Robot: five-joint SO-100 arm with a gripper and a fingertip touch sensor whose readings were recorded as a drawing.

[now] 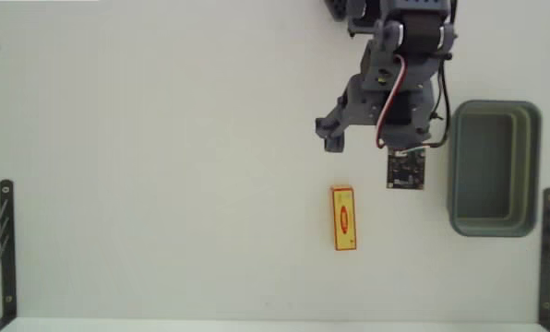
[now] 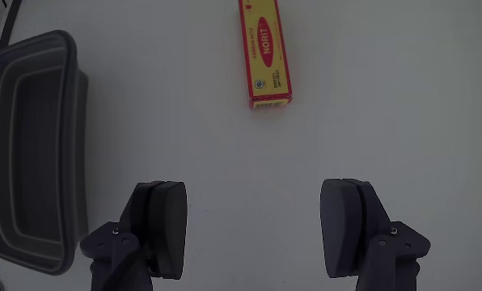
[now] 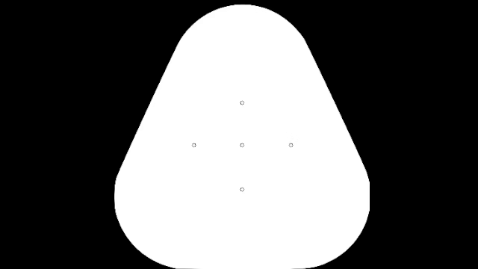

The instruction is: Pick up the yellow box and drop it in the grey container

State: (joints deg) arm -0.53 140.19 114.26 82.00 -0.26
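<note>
Gripper (image 2: 257, 226) spread wide above table, yellow box (image 2: 264, 50) ahead

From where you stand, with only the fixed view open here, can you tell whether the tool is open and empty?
Observer: Yes. In the wrist view the tool is open, with bare table between its two pads.
Operator: Any print on the yellow box?
Observer: The yellow box has a red oval reading NORIT.
Operator: Is the grey container empty?
Observer: Its visible interior shows nothing; the grey container is cut off at the left edge of the wrist view.
</note>
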